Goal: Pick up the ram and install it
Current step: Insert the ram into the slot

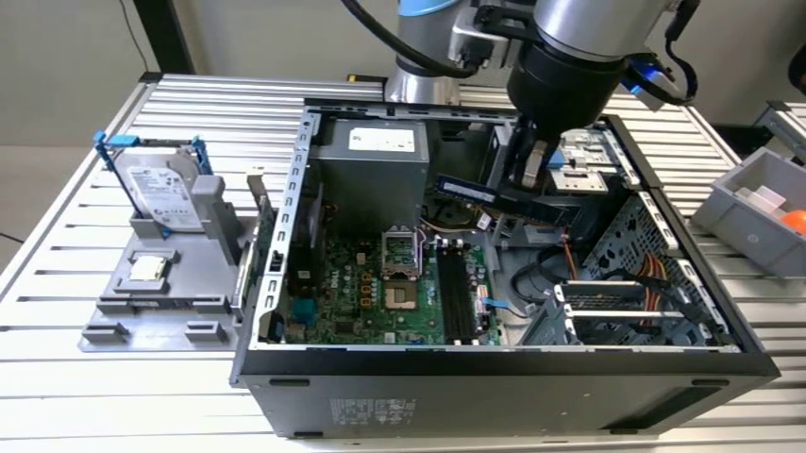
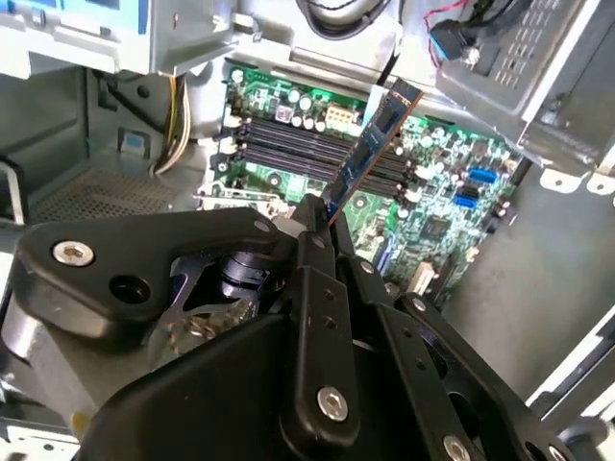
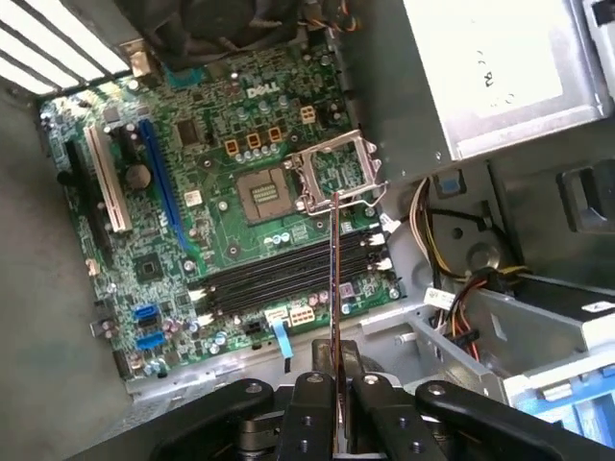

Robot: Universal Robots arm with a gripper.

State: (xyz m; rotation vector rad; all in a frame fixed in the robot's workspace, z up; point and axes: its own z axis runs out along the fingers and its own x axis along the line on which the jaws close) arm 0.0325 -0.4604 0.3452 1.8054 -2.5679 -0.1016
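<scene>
One ram (image 2: 370,154) stick was clamped edge-on in the gripper (image 2: 317,219), held in the air over the motherboard (image 3: 192,192) and its black memory slots (image 3: 259,281). That board lay inside the open computer case (image 1: 504,396), with a grey power supply (image 1: 365,179) beside it. At the exterior view's right, a grey bin (image 1: 743,236) held an orange item (image 1: 794,222).

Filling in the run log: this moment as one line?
gripper: jaws shut on ram | ram: above motherboard, unseated | case: open
</scene>
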